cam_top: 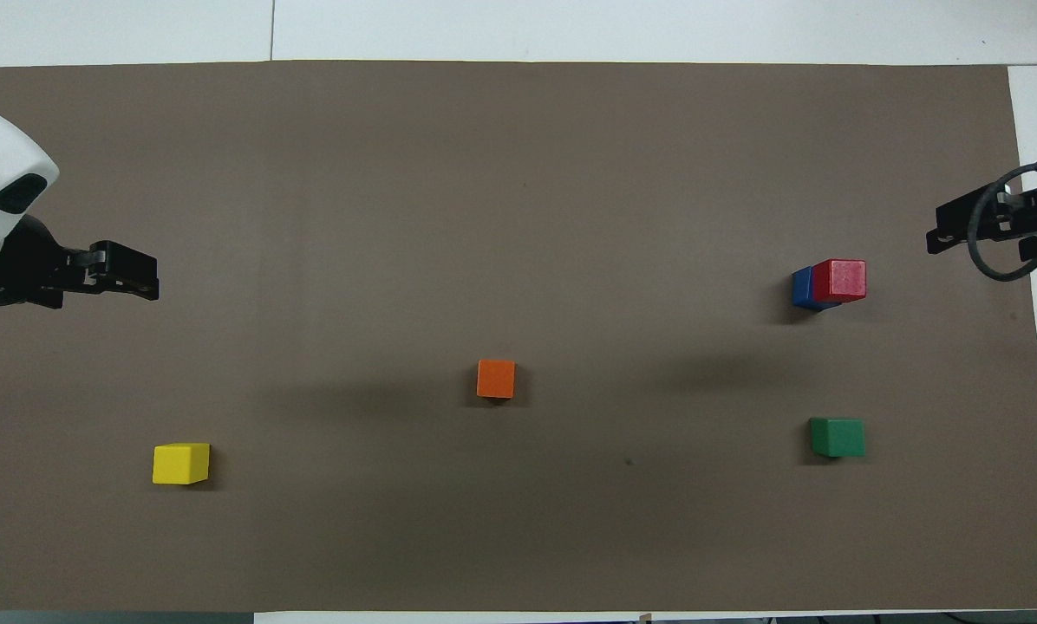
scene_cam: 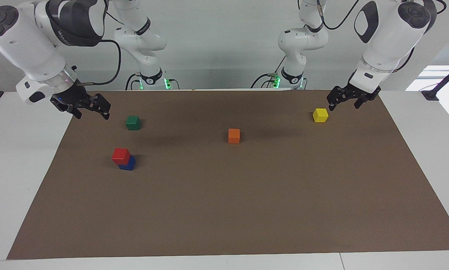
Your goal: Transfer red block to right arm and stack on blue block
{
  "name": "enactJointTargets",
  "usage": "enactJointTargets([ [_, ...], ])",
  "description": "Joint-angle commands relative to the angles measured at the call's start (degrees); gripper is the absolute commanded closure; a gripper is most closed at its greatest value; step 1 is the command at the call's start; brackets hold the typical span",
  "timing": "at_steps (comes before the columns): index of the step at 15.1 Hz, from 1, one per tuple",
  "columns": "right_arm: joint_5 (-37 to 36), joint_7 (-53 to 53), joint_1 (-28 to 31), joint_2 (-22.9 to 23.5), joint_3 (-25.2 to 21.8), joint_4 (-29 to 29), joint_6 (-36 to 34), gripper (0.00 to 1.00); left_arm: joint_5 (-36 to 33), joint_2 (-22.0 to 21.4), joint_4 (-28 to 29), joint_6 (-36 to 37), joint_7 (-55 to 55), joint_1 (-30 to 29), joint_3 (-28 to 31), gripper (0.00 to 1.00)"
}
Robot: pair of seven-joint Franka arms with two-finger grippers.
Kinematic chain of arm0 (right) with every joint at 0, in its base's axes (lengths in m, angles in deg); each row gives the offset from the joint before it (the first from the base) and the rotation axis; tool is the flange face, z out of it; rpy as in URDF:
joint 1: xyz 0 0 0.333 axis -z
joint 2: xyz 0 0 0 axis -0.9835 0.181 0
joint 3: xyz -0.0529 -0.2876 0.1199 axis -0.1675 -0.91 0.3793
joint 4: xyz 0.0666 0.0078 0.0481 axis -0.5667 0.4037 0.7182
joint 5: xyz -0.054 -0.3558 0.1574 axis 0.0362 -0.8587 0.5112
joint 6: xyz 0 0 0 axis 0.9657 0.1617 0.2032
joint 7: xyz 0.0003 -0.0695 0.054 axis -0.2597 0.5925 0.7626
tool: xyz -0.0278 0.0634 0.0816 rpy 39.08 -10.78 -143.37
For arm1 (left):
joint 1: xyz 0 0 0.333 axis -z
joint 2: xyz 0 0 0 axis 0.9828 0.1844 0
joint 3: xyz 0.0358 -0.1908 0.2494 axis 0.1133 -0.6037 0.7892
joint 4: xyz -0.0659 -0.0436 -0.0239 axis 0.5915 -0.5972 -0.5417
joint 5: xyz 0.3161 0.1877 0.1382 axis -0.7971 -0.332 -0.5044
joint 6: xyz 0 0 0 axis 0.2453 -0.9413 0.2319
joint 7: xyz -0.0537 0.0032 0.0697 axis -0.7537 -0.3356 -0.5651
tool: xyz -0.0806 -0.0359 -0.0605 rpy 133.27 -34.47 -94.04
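**Red Cube Sitting on Blue as My Grippers Hang Empty**

I am holding my right gripper (scene_cam: 91,108) wide open and empty, in the air over the mat's (scene_cam: 224,210) edge at my right arm's end, touching nothing. The red block (scene_cam: 120,155), a small glossy cube with no long axis, is sitting on the blue block (scene_cam: 128,164), slightly offset, farther from me than the green cube (scene_cam: 133,122). My left gripper (scene_cam: 344,101) is waiting open above the mat's left side.
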Motion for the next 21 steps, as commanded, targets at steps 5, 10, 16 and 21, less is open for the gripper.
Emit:
enactJointTargets([
  [5,-0.9,-0.2,0.3,-7.8,0.5,7.9,-1.0,0.0,0.8,-0.8,0.2,0.8,0.5,-0.3,0.0,0.0],
  [10,-0.7,-0.3,1.3,-17.2,0.4,17.4,1.1,0.0,0.8,-0.8,0.2,0.8,0.5,-0.3,0.0,0.0],
  [16,-1.2,-1.2,1.4,-14.1,0.4,13.4,2.7,0.01,0.8,-0.8,0.2,0.8,0.5,-0.3,0.0,0.0],
  [21,-1.2,-1.1,1.2,-11.9,0.4,10.8,0.9,0.01,0.8,-0.8,0.2,0.8,0.5,-0.3,0.0,0.0],
])
